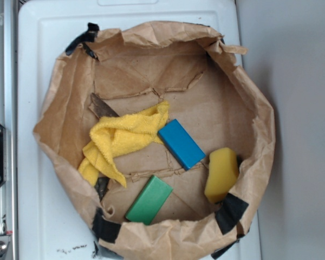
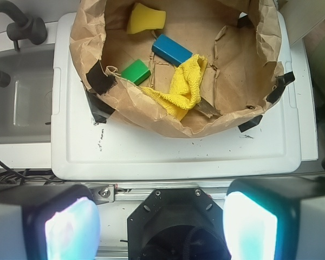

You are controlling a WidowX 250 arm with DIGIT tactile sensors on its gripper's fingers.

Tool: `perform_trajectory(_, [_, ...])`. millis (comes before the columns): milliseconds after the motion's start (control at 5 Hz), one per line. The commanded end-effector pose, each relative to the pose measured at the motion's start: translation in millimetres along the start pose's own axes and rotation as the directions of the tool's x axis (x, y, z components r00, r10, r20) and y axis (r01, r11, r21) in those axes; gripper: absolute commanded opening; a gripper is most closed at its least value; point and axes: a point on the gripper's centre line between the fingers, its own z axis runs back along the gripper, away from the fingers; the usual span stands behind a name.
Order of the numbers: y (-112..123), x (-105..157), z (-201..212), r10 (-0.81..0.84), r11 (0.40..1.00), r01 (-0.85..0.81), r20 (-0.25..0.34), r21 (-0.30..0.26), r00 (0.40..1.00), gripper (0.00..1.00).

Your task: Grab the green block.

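Your green block [image 1: 149, 200] lies flat on the floor of the paper bag [image 1: 59, 108], down at about 6 o'clock in the exterior view, close under the crumpled near wall. Nothing touches it or rests on it, so the grab is not yet begun as far as you can see.

Up at 1 o'clock from it sits the blue block [image 1: 181, 143], near but apart, with a torn seam of paper between them. The yellow sponge [image 1: 221, 174] leans at the bag's wall at 3 o'clock of the green one, well clear. The yellow cloth [image 1: 122, 138] sprawls at 10 o'clock, its lower fold reaching toward the block's left end without covering it. Black tape [image 1: 231, 213] patches the rim in several spots.

The bag stands on the white counter [image 1: 43, 227]. In the wrist view you see the sink [image 2: 21, 103] at 9 o'clock of the bag, off the counter's edge.

The gripper [image 2: 161, 225] hangs outside the bag, back over the counter's near edge, far from the block. Its fingers [image 2: 70, 230] are spread wide apart with nothing between them.

So everything is left for you: I judge you must carry the arm over the rim, come down over the green slab, align across its narrow width, and close. The bag wall just beside it may crowd one finger.
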Motion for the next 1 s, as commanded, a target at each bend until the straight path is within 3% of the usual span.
perform_trajectory(0, [0.0, 0.0, 0.0, 0.000, 1.000, 0.000, 0.000, 0.000, 1.000, 1.00])
perform_trajectory(400, [0.0, 0.0, 0.0, 0.000, 1.000, 0.000, 0.000, 0.000, 1.000, 1.00])
perform_trajectory(800, [-29.3, 46.8, -21.4, 0.193, 0.980, -0.194, 0.022, 0.046, 0.981, 1.00])
